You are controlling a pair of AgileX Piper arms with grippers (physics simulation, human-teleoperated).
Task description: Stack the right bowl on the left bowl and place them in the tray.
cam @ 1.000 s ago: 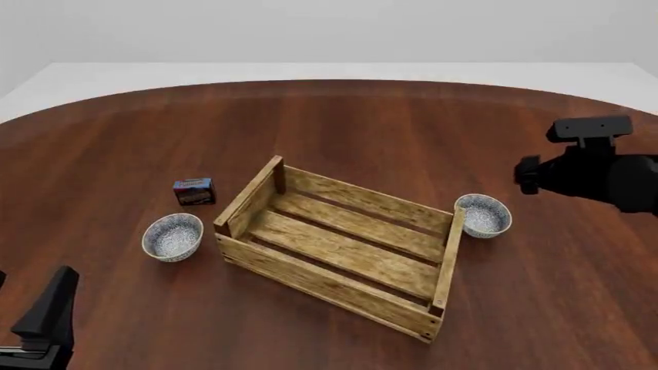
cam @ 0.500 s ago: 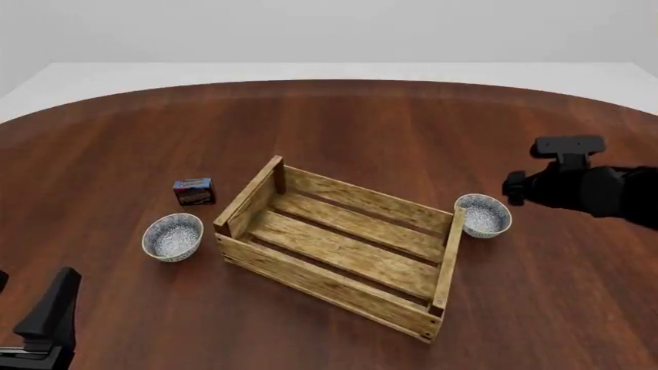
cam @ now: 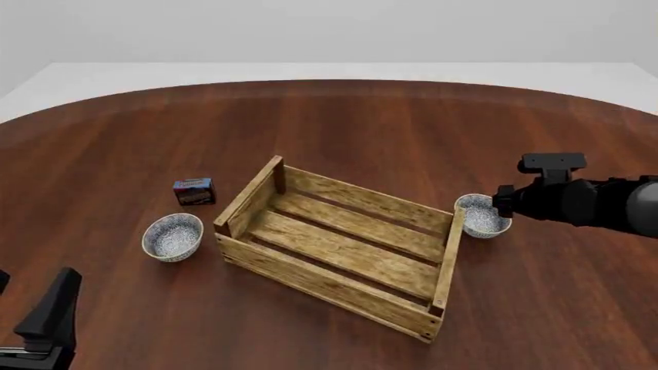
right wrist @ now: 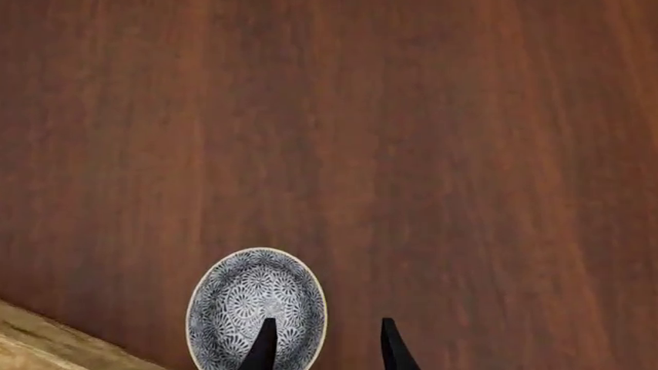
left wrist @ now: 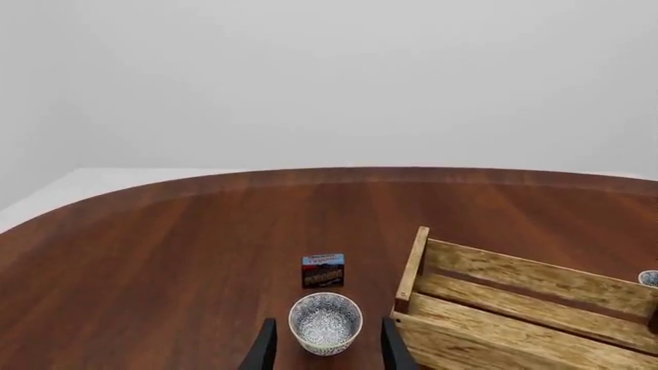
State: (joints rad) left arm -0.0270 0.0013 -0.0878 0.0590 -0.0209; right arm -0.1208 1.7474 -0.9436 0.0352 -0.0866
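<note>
Left gripper [left wrist: 323, 351] at lower left corner of front view, fingers parted wide, nothing held. Left bowl [cam: 172, 237] left of centre, on table [cam: 360, 123], just off tray's left end. Small dark box [cam: 193, 190] just above it. Tray [cam: 340, 245] at centre, slanted. Right bowl [cam: 483, 215] right of centre, touching tray's right end. Right gripper [right wrist: 323, 347] over that bowl's rim, fingers parted, one fingertip [right wrist: 262, 339] over bowl interior, other outside rim; nothing gripped.

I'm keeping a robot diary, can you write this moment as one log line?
phase: reaching | right gripper: open, straddling rim of right blue-patterned ceramic bowl | left gripper: open, idle | light-brown wooden slatted tray: holds nothing
</note>
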